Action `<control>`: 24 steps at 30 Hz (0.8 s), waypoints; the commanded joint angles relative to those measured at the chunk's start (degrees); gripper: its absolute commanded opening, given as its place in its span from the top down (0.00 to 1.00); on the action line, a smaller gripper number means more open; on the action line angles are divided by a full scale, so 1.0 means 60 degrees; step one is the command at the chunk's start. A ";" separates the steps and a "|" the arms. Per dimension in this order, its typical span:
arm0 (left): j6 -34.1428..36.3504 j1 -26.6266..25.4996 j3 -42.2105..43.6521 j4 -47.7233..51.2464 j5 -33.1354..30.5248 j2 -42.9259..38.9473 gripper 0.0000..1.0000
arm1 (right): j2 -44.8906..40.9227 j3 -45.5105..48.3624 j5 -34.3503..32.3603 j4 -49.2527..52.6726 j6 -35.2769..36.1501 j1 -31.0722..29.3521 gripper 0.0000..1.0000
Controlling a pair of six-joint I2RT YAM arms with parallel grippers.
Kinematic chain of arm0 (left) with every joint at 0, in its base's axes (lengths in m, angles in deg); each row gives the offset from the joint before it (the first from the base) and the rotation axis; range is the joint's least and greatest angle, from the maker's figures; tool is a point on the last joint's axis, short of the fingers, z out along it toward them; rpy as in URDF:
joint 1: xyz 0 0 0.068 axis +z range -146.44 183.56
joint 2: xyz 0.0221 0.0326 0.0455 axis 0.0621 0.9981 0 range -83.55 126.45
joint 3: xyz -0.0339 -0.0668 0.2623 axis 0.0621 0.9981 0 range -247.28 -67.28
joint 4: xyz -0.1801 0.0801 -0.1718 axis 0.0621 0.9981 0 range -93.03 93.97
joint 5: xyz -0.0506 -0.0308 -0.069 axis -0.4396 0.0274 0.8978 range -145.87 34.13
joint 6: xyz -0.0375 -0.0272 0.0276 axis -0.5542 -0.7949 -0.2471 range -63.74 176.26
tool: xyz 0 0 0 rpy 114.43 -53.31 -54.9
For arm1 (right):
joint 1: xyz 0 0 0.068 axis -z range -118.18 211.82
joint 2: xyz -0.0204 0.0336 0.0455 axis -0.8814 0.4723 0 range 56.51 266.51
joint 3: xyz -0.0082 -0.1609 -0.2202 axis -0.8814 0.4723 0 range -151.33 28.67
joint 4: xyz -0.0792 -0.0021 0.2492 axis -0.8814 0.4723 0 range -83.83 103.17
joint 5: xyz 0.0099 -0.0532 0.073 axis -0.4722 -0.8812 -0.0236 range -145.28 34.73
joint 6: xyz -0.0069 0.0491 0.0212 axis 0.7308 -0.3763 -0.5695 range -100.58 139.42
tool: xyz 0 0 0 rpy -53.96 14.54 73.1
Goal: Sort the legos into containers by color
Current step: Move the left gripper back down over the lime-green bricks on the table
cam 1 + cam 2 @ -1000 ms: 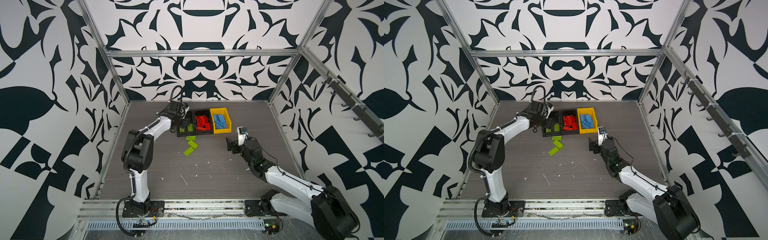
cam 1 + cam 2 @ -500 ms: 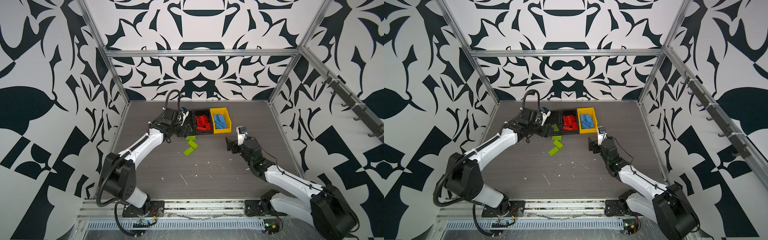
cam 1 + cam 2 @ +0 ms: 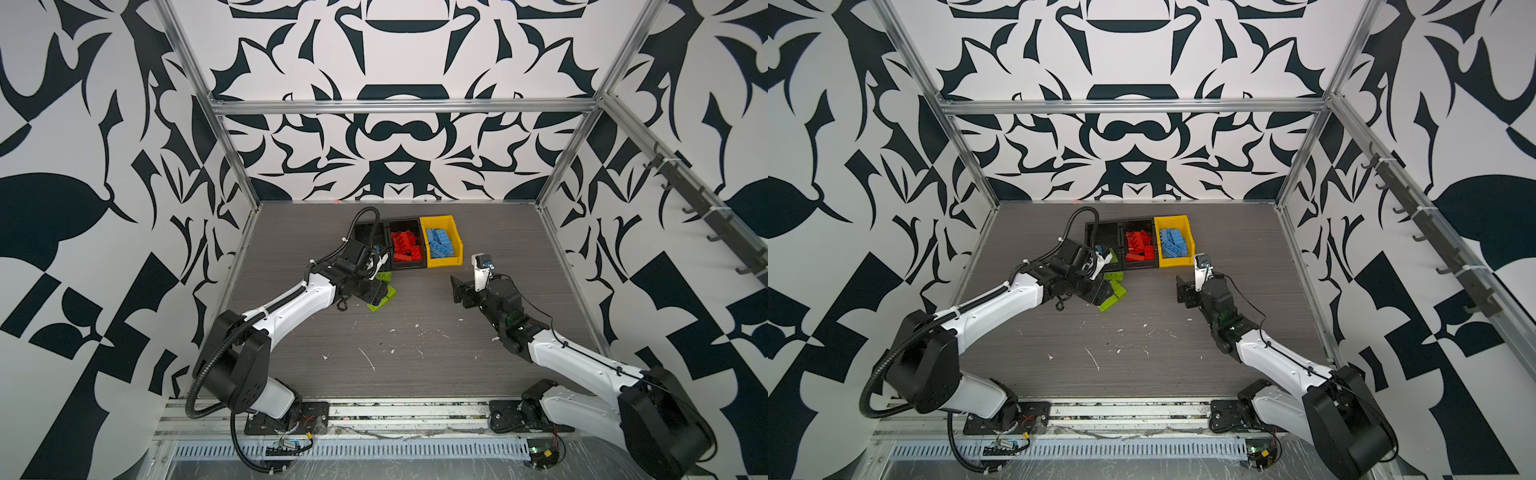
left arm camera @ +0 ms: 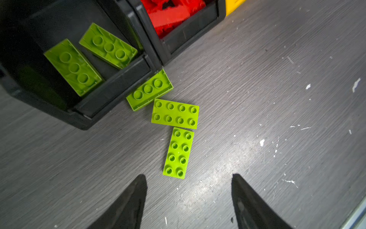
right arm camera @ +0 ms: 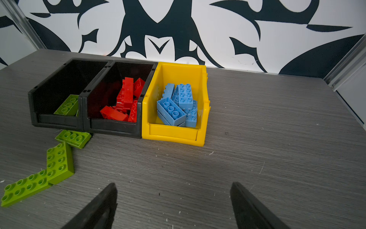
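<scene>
Bins: three stand in a row just above the middle of both top views, with side walls touching: left black bin (image 5: 57, 121), middle black bin (image 5: 112, 126), yellow bin (image 5: 172, 132).
Sorted: red bricks (image 5: 126, 95) fill the middle black bin, blue bricks (image 5: 178, 103) the yellow bin, and two green bricks (image 4: 73, 67) lie studs-down in the left black bin.
Unsorted: three greens lie on the desk (image 3: 415, 353), just below the left black bin in both top views.
Layout: the overturned green brick (image 4: 149, 90) touches the bin's front corner. The middle green brick (image 4: 175, 114) lies studs-up just beside it. The nearest green brick (image 4: 178, 152) butts end-on against the middle one.
Left jaws: apart and empty, low over the desk just short of the nearest green brick, which points lengthwise into the gap.
Right jaws: wide apart and empty, right of centre in both top views, well apart from the greens.
Step, as judged: lining up a grasp on the nearest green brick.
Risk, shove: pushing forward could drive that brick into the middle one and jam the row against the bin.
Risk, slip: the brick is low and smooth-sided, so a shallow pinch may scrape the desk or squirt it out.
Risk, drop: a low carry could clip the bin's front wall, or stray over the reds next door.
</scene>
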 commanded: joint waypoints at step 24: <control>0.0283 -0.0068 -0.0439 0.0229 -0.0419 0.2327 0.31 | -0.0004 -0.0407 0.0391 -0.0272 -0.0122 0.0016 0.09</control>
